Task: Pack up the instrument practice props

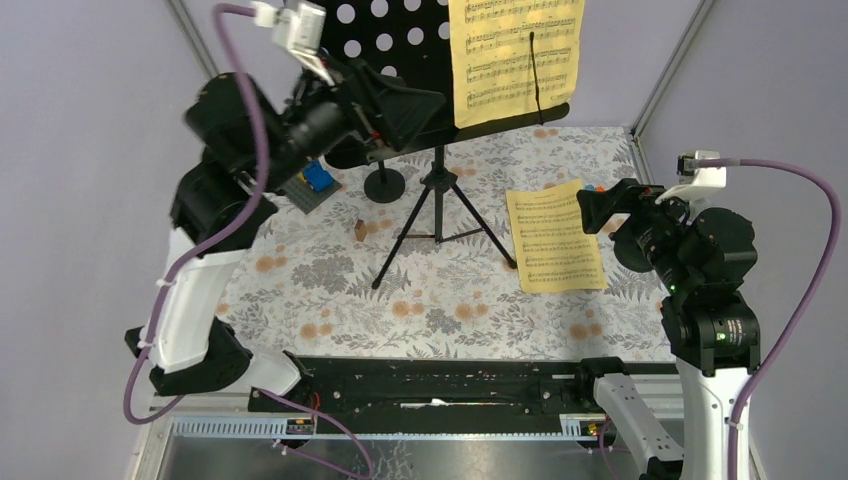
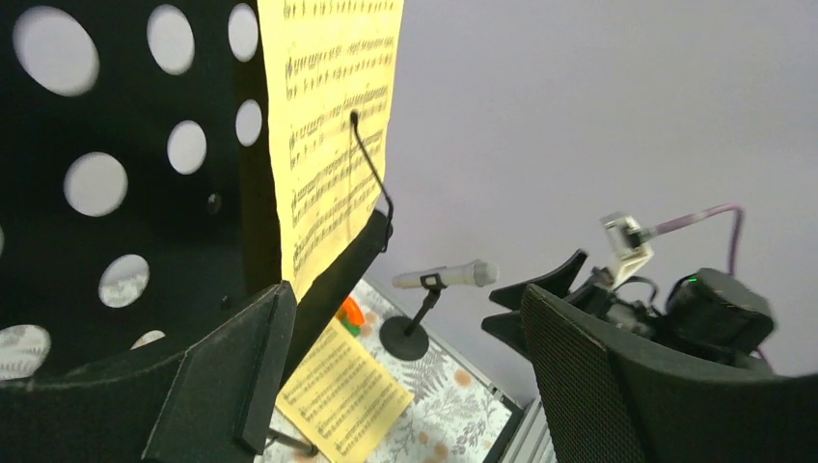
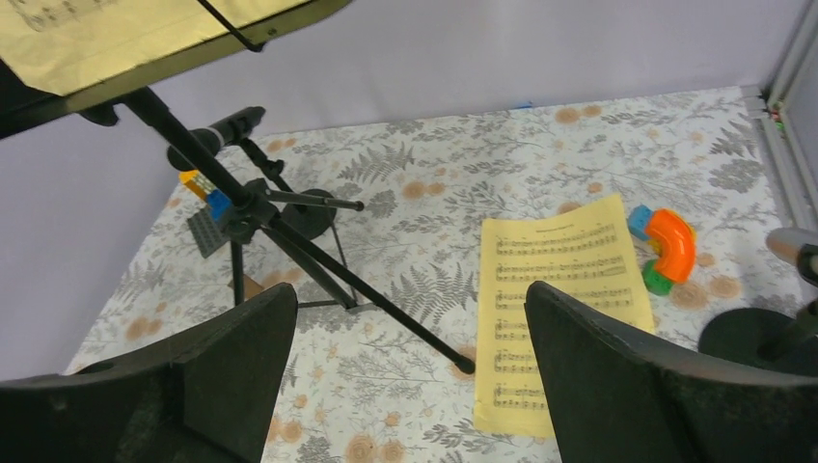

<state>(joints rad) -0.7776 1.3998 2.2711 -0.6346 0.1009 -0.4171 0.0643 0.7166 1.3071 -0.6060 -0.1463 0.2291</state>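
While the black music rack (image 1: 395,35) stands on its tripod legs (image 1: 440,228) toward the back of the table (image 1: 330,290), a yellow sheet-music page (image 1: 515,55) leans upright on its ledge under a thin black wire. The left gripper (image 1: 400,112) is raised to that ledge, just left of the page. Its jaws are spread wide with nothing clamped between them. One jaw sits close against the ledge's lip, though I cannot tell whether it actually touches.

A second yellow page (image 1: 553,238) lies flat on the table to the right of the tripod. The right gripper (image 1: 603,212) hangs above its right edge, its jaws also wide apart and holding nothing. From that wrist the loose page appears in the gap between the jaws, down on the table and apart from them.

The left wrist view best shows the silver microphone (image 2: 449,278), lying level in a clip on its short disc-based post (image 2: 405,336) by the far wall. The right wrist view picks out the black microphone (image 3: 227,128) behind the rack's stem, which the overhead view hides behind the left arm. That overhead view shows only its round base (image 1: 384,184). An orange-green-blue toy (image 3: 664,249) sits just beside the loose page, and a toy block build (image 1: 315,180) sits left of the tripod.
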